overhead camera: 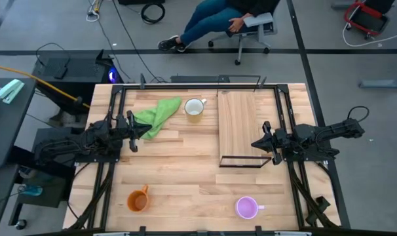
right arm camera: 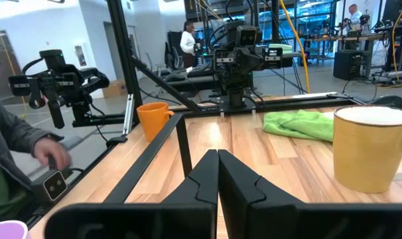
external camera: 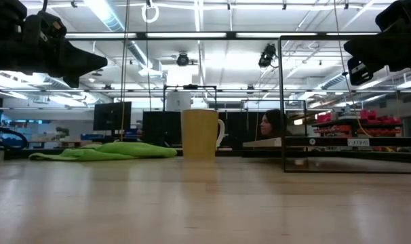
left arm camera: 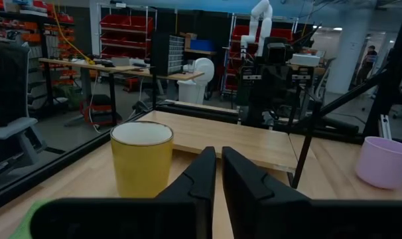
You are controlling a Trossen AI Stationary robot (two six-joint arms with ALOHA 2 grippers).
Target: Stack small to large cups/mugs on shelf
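From above, the worktop [overhead camera: 185, 170] carries the yellow mug [overhead camera: 194, 108] beside the green cloth [overhead camera: 156, 117], the orange mug [overhead camera: 138, 200] and purple mug [overhead camera: 247, 208] along the near edge, and the shelf [overhead camera: 239, 124] empty. Left gripper [overhead camera: 146, 129] and right gripper [overhead camera: 256, 143] hover apart, holding nothing. At table height, a mug [external camera: 200, 134] stands upright. Wrist views show right jaws pressed together, left jaws seemingly parted a sliver.

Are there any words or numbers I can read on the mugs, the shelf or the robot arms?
None can be read.
The yellow mug, orange mug and purple mug are plain.
The shelf shows bare wood only.
Small labels on room shelving in the low view are too blurred to read.
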